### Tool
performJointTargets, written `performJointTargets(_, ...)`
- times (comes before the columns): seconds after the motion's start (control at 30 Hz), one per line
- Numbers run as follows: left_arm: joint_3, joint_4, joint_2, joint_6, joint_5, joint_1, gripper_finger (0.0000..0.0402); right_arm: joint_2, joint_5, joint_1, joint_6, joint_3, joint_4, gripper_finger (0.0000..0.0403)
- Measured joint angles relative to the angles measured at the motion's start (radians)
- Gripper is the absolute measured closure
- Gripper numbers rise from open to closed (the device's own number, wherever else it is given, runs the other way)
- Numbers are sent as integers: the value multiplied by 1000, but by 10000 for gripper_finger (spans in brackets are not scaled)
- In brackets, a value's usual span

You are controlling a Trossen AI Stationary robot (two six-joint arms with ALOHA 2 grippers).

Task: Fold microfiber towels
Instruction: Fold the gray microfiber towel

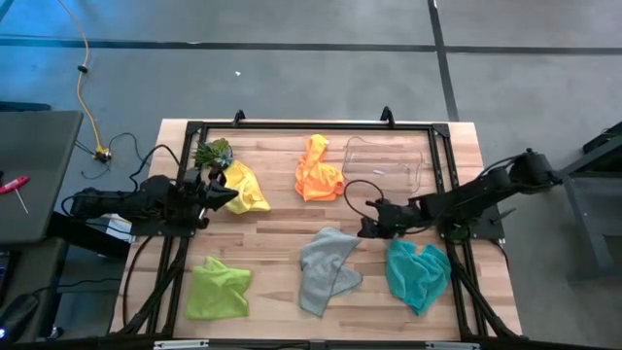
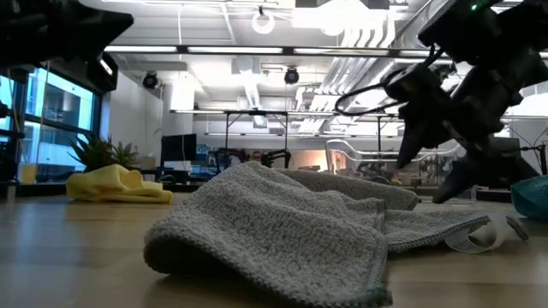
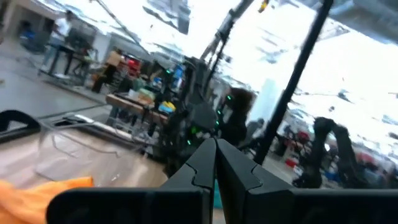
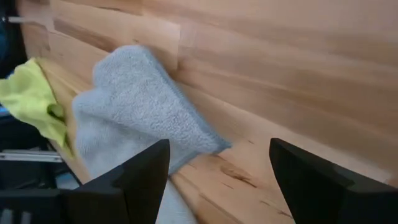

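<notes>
A: Towels, five of them, lie spread over the wooden table [image 1: 282, 243]; where is each one?

B: Grey towel [image 1: 326, 267] sits crumpled near the front middle, with the lime green towel [image 1: 219, 289] to its left and the teal towel [image 1: 418, 274] to its right; the yellow towel [image 1: 245, 188] lies at the back left, touching the small spiky plant [image 1: 213, 153]; the orange towel [image 1: 319, 170] is at the back centre, just beside the clear plastic bin [image 1: 384, 163].

A: And the pincers?

B: Right gripper [image 1: 369, 222] hovers just beside the grey towel's upper right corner, fingers spread wide with nothing between them; the wrist view shows bare wood and grey cloth in the gap; left gripper [image 1: 228, 194] hovers well above the yellow towel, fingers pressed together; no cloth is pinched.

A: Any writing or brand?

B: Only a white tag [image 2: 479, 238] on the grey towel's edge; nothing on it can be read.
</notes>
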Motion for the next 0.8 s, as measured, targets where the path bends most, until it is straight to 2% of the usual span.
performJointTargets(0.27, 0, 2, 21, -99, -20, 0, 398, 150, -14, -1, 88, 3, 176, 135)
performJointTargets(0.5, 0, 7, 88, -126, -17, 0, 398, 154, -7, -3, 114, 2, 216, 143)
performJointTargets(0.63, 0, 7, 124, -157, -16, 0, 398, 154, -4, -3, 136, 1, 229, 181)
performJointTargets(0.8, 0, 7, 170, -203, -16, 0, 401, 154, -9, -3, 130, 1, 238, 272)
